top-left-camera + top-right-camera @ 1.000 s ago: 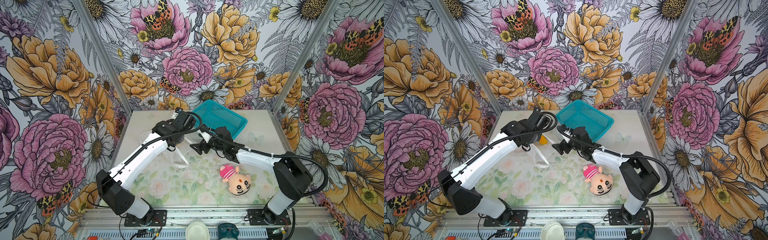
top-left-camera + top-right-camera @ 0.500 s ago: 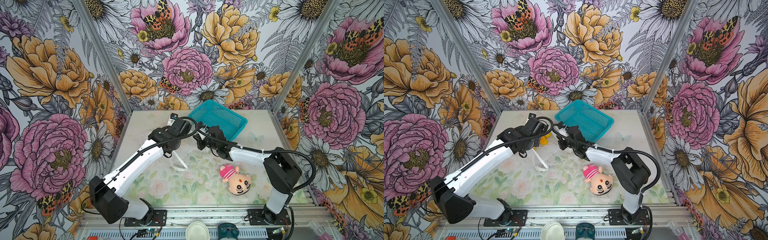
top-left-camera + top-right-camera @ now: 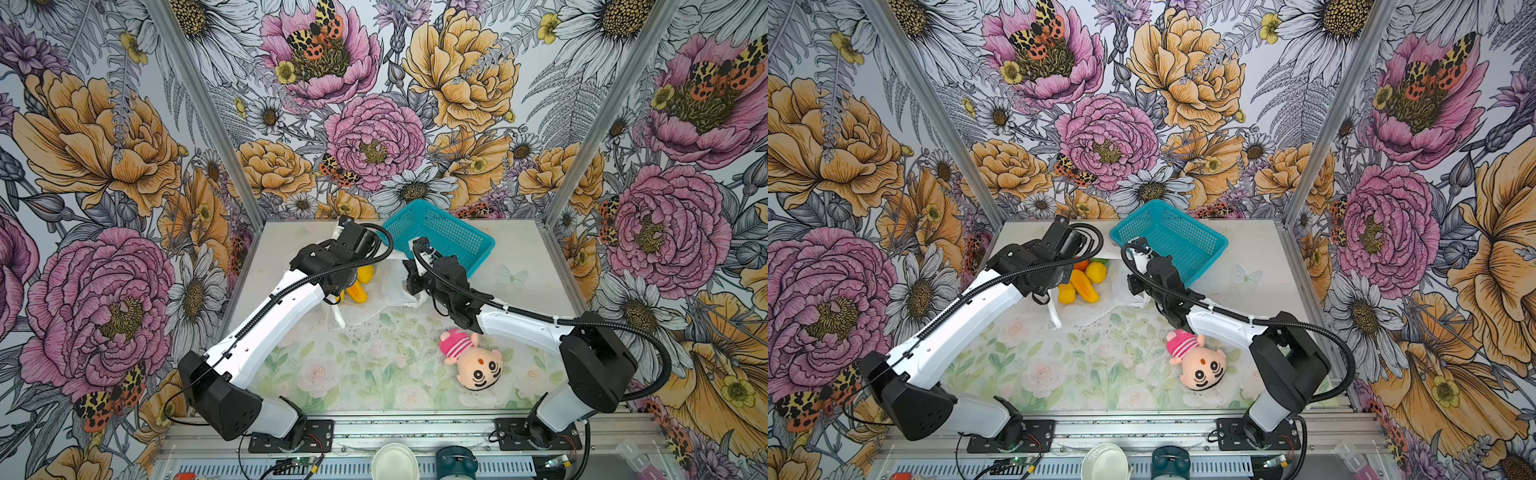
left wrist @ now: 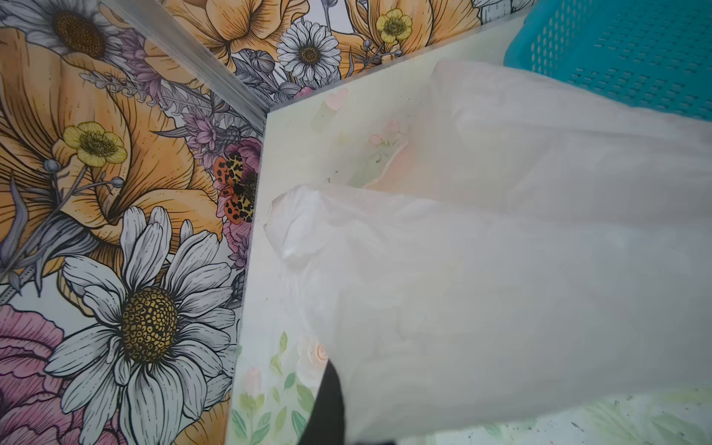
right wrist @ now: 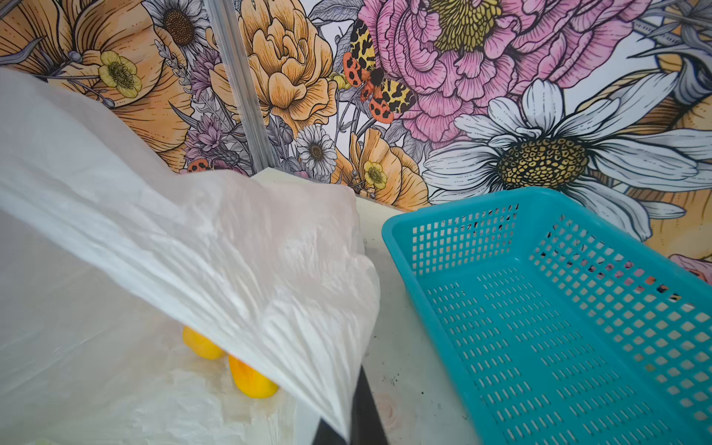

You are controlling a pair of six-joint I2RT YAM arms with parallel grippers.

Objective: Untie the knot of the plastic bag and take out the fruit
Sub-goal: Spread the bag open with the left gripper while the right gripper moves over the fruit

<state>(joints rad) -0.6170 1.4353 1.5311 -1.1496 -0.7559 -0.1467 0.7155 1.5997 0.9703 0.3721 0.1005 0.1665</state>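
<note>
Right wrist view shows the right gripper clamped on an edge of the plastic bag. The thin white film is stretched taut and lifted like an awning, with two yellow pieces of the fruit lying on the bag's lower layer beneath it. The left wrist view is half filled by the same film rising off the left gripper, which reads as closed on the bag too, though the pinch itself is hidden. In both top views the bag lies near the centre of the frame on the table, spread between the two claws. No knot can be made out, and a loose handle loop trails toward the lower edge. The fruit sits just right of the left claw and farther from the right one, so the left arm looks nearer. The elongated yellow-orange piece runs diagonally from upper left to lower right. An empty teal basket stands just beside the bag, above and right of the right claw, and a plush doll lies well apart at lower right.
</note>
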